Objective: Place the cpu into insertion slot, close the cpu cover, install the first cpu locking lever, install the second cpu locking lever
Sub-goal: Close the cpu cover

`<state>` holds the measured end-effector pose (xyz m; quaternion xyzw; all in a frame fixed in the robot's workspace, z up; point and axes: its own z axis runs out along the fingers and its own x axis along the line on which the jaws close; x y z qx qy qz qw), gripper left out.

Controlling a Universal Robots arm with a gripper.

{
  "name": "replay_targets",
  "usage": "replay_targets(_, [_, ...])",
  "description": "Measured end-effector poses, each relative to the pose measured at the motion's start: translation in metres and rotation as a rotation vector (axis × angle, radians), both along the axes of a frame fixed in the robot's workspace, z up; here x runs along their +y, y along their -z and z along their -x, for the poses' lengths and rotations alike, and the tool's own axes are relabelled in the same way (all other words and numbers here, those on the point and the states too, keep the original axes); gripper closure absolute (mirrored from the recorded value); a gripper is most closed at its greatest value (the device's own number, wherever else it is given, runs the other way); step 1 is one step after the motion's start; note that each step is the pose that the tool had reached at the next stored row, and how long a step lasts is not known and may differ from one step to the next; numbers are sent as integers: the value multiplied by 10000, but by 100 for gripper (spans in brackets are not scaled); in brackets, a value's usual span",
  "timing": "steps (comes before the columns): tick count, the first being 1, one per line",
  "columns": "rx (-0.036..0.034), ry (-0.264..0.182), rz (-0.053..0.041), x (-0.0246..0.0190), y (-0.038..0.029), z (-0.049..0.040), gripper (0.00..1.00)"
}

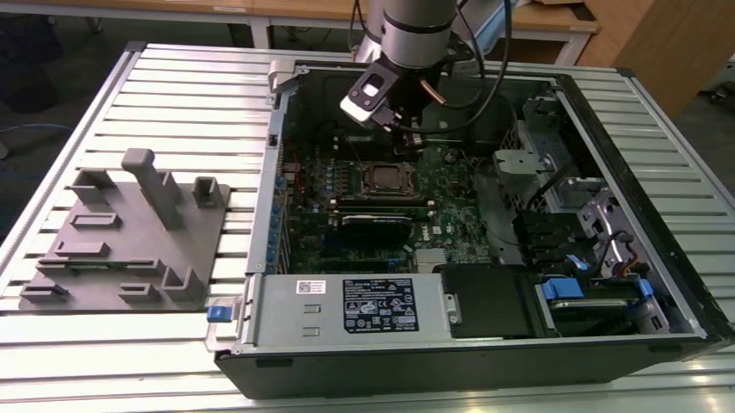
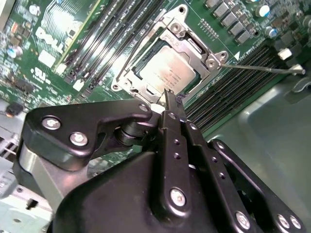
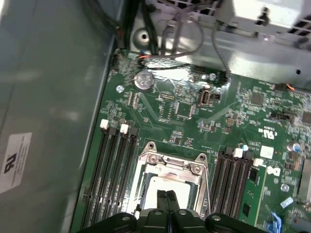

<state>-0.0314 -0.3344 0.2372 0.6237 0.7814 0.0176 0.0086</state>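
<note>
**Socket area, with the claw above it.** The cpu (image 2: pixel 167 73) lies flat in the insertion slot (image 1: pixel 367 181), which in the exterior view sits at about 10 o'clock from the middle of the open computer case (image 1: pixel 344 357). The cpu cover (image 2: pixel 206 57) appears to lie down around the chip, whose silver top shows through the cut-out. One thin locking lever (image 2: pixel 262 67) stands free of its catch.

By the look of it the chip is light, stiff and smooth-topped, with a delicate underside. It is best held by its edges. The cover is thin hinged sheet metal, and the lever is springy wire, best pushed near its free end.

The gripper (image 2: pixel 167 97) is clenched, finger against finger, and grips nothing. Its tips hover a little above the slot, clear of it. In the exterior view it hangs at 12 o'clock from the slot.
</note>
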Motion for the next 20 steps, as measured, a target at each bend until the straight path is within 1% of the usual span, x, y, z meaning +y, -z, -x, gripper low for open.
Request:
replay_targets(1, [-1, -125, 1, 0, 0, 0, 90])
replay_targets(6, [0, -148, 0, 0, 0, 0, 90])
replay_targets(7, [0, -208, 0, 0, 0, 0, 90])
replay_targets(12, [0, -1026, 1, 0, 2, 0, 90])
replay_targets(13, [0, -1086, 1, 0, 1, 0, 90])
replay_targets(18, [0, -1091, 0, 0, 2, 0, 90])
replay_targets(20, [0, -1201, 0, 0, 2, 0, 90])
